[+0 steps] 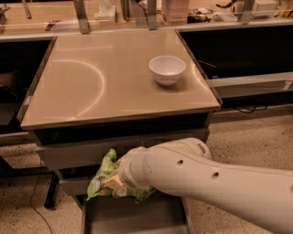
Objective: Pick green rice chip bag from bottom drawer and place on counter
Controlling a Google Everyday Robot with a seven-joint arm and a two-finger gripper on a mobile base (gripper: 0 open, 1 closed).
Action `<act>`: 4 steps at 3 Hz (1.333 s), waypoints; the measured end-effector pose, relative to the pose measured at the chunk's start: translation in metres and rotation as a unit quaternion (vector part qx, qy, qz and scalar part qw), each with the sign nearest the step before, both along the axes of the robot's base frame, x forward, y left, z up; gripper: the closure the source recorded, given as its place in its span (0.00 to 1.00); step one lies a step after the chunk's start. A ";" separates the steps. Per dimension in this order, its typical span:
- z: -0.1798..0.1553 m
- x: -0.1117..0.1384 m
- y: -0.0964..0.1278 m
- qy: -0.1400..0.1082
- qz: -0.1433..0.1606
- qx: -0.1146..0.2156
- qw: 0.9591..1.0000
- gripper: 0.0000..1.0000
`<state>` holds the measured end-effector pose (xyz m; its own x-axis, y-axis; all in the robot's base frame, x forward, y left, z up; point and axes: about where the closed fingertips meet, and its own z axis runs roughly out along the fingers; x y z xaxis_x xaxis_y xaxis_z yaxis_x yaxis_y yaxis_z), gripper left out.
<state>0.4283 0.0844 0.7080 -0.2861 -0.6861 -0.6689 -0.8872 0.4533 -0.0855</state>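
One drawer stands pulled out nearest the camera: the bottom drawer (pixel 132 217), its grey floor bare where it shows. My white arm (pixel 206 183) crosses above it from the right, so the wrist blocks my gripper (pixel 116 180); it is pinching, not spread. The green rice chip bag (pixel 103 176) sits bunched against the gripper end, apparently clear of the drawer floor and level with the shallower drawers (pixel 68 157); I judge it carried, not resting. Above and beyond, the counter (pixel 91 82) is the target. The white bowl (pixel 167 69) occupies its right rear, so the left and front offer room. The cluttered shelf (pixel 137 11) lies behind.
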 end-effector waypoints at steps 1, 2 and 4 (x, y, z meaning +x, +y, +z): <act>0.056 0.010 0.000 -0.042 0.003 -0.021 0.999 1.00; 0.106 0.029 0.009 -0.080 0.020 -0.037 0.996 1.00; 0.192 0.072 0.026 -0.144 0.041 -0.069 0.986 1.00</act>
<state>0.5001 0.1104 0.9001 -0.0386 -0.7889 -0.6133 -0.8503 0.3483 -0.3946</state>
